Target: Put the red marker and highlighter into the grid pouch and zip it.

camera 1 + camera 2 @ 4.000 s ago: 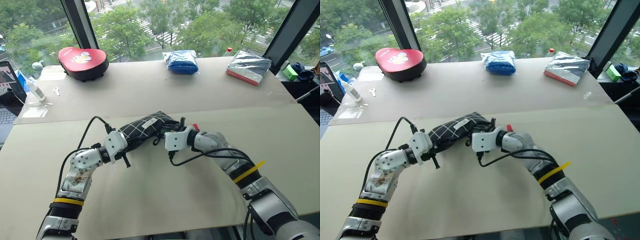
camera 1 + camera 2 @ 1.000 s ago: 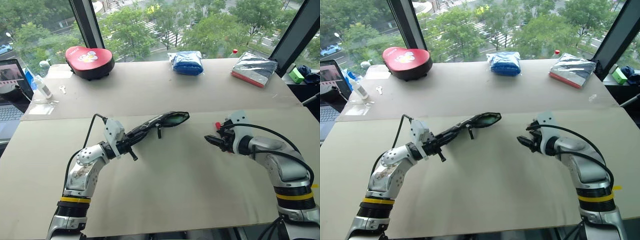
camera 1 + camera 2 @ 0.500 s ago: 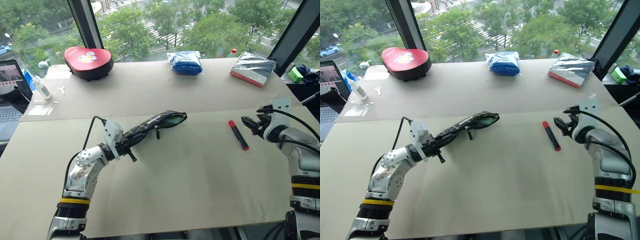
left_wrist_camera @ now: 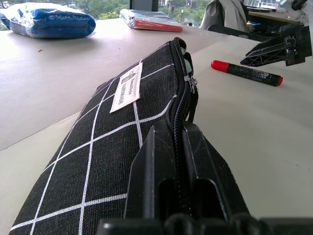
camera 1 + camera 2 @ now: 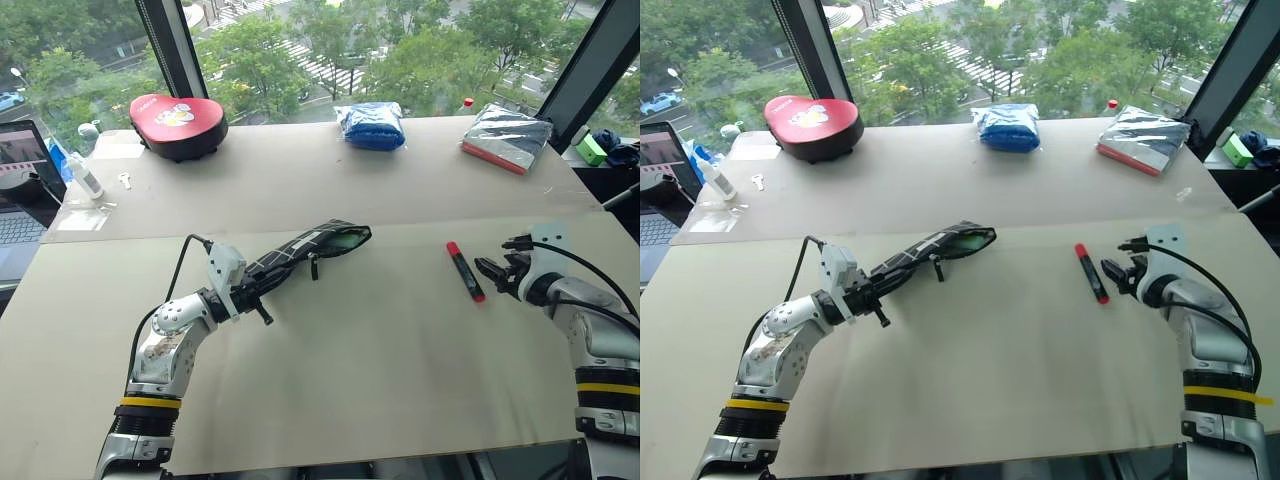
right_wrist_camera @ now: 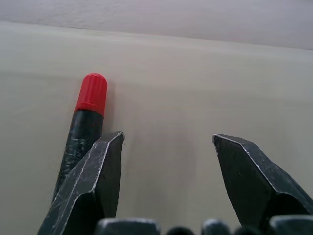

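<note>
The red marker [image 5: 464,271], judged light, rigid and prone to rolling, lay on the surface [image 5: 380,340] beside the released right claw [image 5: 490,271], best pinched mid-barrel, while the left claw [image 5: 262,292] clenched the soft grid pouch [image 5: 305,249].

On our beige tabletop [image 5: 380,340] lie the slim black red-capped marker [image 5: 465,271], a blue bag [image 5: 371,125], a silver packet [image 5: 503,137] and a red cushion [image 5: 178,124].

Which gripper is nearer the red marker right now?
Right. The right gripper sits open just beside the red marker on the table, while the left gripper is far across, shut on the grid pouch.
</note>
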